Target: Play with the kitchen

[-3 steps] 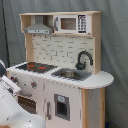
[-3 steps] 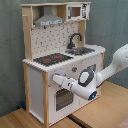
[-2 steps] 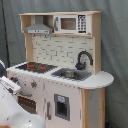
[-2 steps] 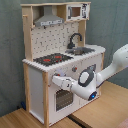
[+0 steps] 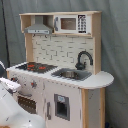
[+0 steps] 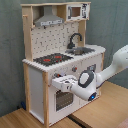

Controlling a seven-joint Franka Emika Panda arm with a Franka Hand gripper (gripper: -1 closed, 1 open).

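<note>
surface: tall white and pale-wood toy kitchen (image 5: pixel 60 75) (image 6: pixel 60 60) stands on a light wooden tabletop (image 6: pixel 107 112); a seam between two boards shows in the second exterior view, running toward the lower right.
room: plain grey-green backdrop curtain (image 5: pixel 115 45) (image 6: pixel 107 25) behind the kitchen in both exterior views.
kitchen top: grey hood (image 5: pixel 38 27) (image 6: pixel 49 20) beside a small microwave (image 5: pixel 72 23) (image 6: pixel 77 11) on the upper shelf; white tile-pattern back panel below.
counter: black stovetop with red rings (image 5: pixel 36 66) (image 6: pixel 52 58); black arched faucet (image 5: pixel 83 59) (image 6: pixel 75 40) over a metal sink (image 5: pixel 70 74) (image 6: pixel 82 50).
front: windowed oven door (image 6: pixel 62 97) under a row of knobs; cupboard door with small dark panel (image 5: pixel 61 106).
arm: white Panda arm (image 6: pixel 112 67) enters from the second exterior view's right, wrist at the oven front.
gripper: white gripper (image 6: pixel 56 82) just below the knob row, against the top of the oven door; clenched or released, cannot tell.
writing: none legible.
</note>
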